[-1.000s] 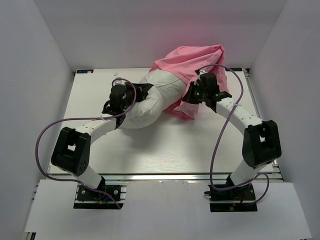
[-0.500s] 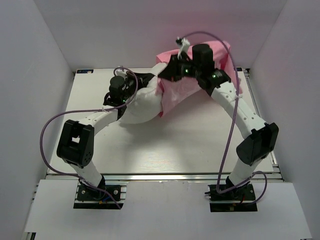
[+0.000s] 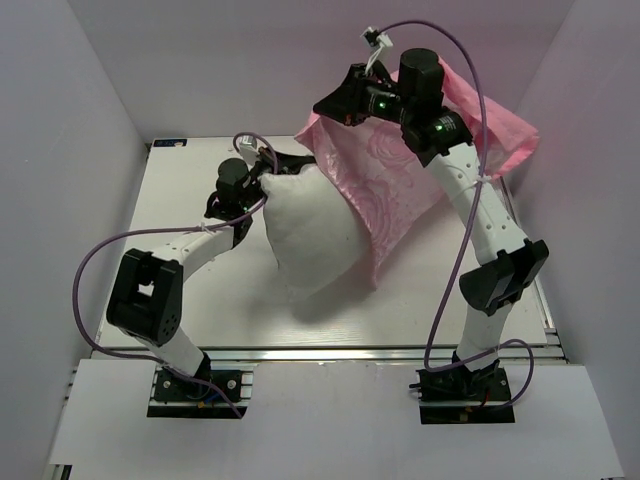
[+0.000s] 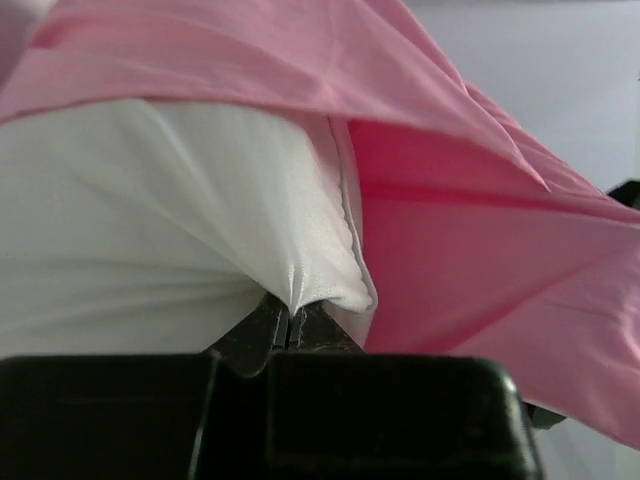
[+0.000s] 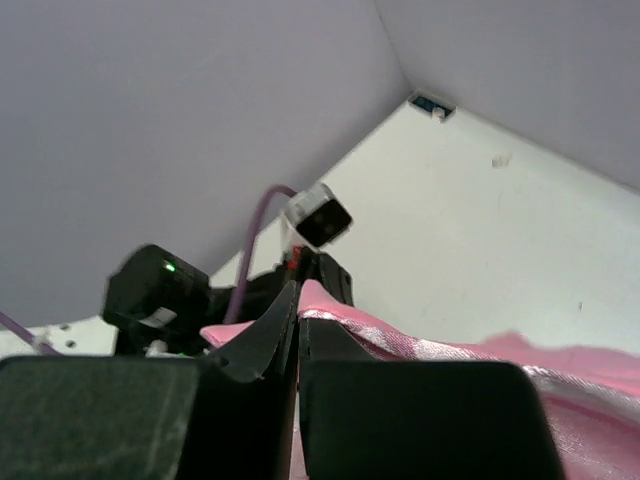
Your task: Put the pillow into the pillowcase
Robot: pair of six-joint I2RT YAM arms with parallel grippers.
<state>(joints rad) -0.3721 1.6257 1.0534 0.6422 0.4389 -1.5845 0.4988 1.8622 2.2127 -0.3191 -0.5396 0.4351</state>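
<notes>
The white pillow [image 3: 310, 235] lies tilted on the table, its far end inside the mouth of the pink pillowcase [image 3: 400, 170]. My left gripper [image 3: 263, 178] is shut on the pillow's back-left corner; in the left wrist view the jaws [image 4: 290, 318] pinch a tuck of the pillow [image 4: 150, 220], with the pillowcase [image 4: 480, 230] draped above and to the right. My right gripper [image 3: 326, 104] is raised high at the back, shut on the pillowcase's upper edge. In the right wrist view its jaws [image 5: 300, 300] clamp the pillowcase's rim [image 5: 450, 362].
The white table [image 3: 200, 300] is enclosed by grey walls on the left, back and right. The pillowcase's closed end drapes toward the back right wall [image 3: 505, 135]. My left arm's wrist [image 5: 155, 290] shows just beyond the right gripper's jaws.
The right gripper has risen and swung toward the back left with the pillowcase edge, spreading the case over the pillow. The pillow's free end now reaches farther toward the front.
</notes>
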